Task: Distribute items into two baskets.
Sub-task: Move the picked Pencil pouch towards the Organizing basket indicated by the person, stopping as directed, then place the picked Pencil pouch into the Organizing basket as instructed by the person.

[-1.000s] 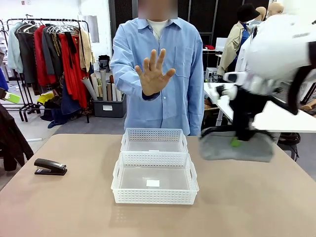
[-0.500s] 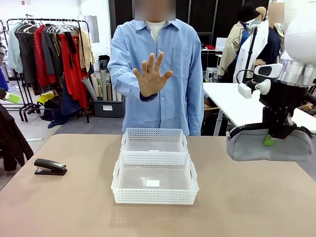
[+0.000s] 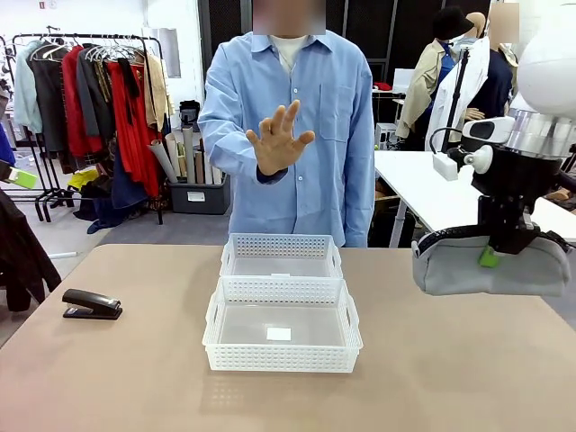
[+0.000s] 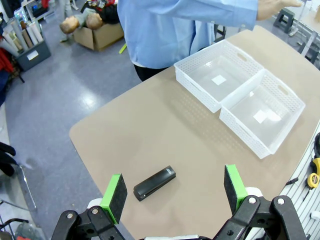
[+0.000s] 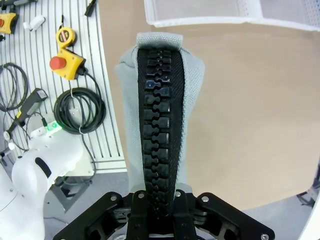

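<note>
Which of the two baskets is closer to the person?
The far basket, right in front of the person. The near basket lies on the robot's side of it.

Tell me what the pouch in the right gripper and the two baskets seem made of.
The pouch: soft matte grey fabric, probably; it sags either side of the right gripper. Its black zipper looks like chunky plastic teeth on fabric tape. The near basket and far basket: likely rigid moulded white plastic, faintly glossy, with regular perforated walls.

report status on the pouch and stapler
Right hand shut on pouch, right of baskets. Left hand open above stapler. Person's palm raised, far side.
</note>
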Controlling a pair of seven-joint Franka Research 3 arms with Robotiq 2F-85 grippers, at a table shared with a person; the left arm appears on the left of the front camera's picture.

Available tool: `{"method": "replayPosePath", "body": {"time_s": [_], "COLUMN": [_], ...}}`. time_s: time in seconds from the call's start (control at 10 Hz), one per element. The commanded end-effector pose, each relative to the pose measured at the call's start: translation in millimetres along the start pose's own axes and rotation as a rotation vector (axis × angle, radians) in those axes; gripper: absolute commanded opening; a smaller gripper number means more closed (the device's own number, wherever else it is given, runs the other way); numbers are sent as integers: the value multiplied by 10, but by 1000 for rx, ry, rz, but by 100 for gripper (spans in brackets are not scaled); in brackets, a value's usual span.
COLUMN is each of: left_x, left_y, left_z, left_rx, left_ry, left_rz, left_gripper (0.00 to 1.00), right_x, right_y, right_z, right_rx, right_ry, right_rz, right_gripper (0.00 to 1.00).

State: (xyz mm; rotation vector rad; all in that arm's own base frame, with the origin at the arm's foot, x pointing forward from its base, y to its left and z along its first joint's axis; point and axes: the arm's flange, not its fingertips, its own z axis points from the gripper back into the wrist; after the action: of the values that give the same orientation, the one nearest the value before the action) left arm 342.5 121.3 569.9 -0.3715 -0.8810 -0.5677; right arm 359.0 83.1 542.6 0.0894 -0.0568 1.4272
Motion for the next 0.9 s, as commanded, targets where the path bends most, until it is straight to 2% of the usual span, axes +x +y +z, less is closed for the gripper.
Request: {"method": "replayPosePath", "body": {"time_s": [0.0, 0.8], "left_x": [8, 8], "left_y": [6, 6], "left_z": [6, 6], "left_rx": [-14, -14], "left_ry": [-18, -18], "left_rz": [-10, -10], "left_gripper": [100, 100], "right_x": [5, 5], "right_y": [11, 11], "right_z": [3, 3], "right_rx": [2, 2], "right_ry": [5, 5], "right_rz": [-4, -4], "right_gripper": [0, 0]}}
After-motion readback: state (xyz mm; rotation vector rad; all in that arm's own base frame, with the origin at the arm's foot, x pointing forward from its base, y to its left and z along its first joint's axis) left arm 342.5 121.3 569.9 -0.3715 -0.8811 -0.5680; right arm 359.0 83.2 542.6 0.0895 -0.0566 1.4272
